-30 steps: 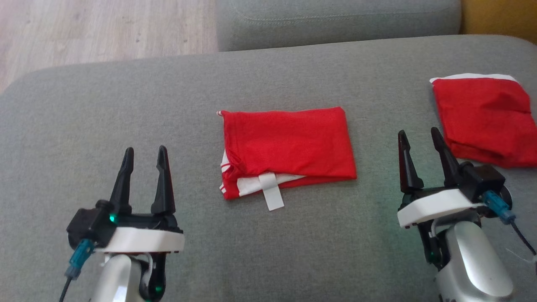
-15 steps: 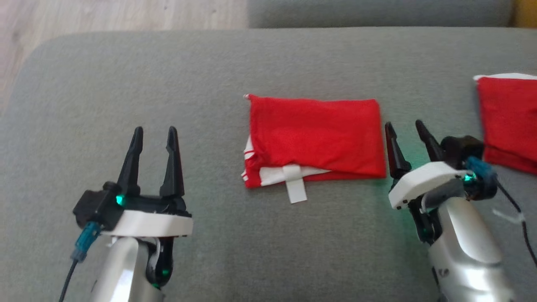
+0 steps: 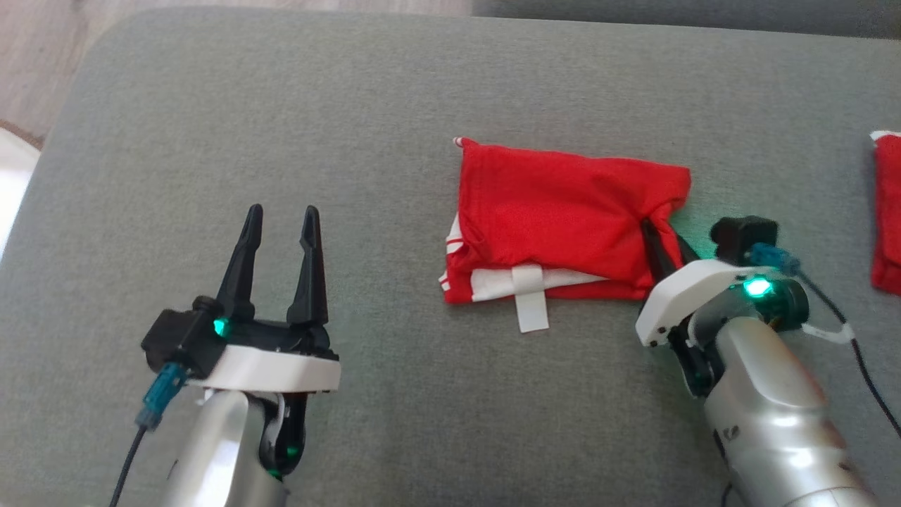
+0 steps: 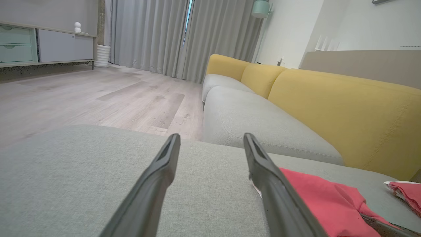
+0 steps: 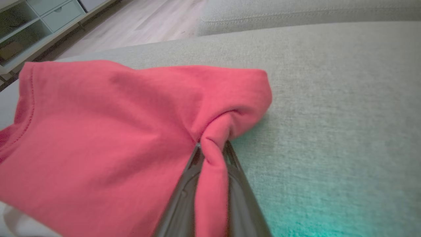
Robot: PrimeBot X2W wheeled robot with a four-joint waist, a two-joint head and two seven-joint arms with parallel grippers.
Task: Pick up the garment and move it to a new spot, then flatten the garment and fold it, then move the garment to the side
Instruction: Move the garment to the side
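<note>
Folded red garment (image 3: 556, 211) lies on the grey cushion (image 3: 281, 105), about mid-cushion, with a white tab (image 3: 532, 310) sticking out of its near edge. Right gripper (image 3: 663, 239) is at the garment's right edge, jaws pinching a bunched fold of red cloth, and the fabric puckers toward the tips. Left gripper (image 3: 281, 210) is well left of the garment over bare cushion, jaws spread, nothing between them, clear of the garment. Second red cloth (image 3: 885, 211) sits far right of the garment, cut by the frame edge; probably another folded piece, hard to tell.
</note>
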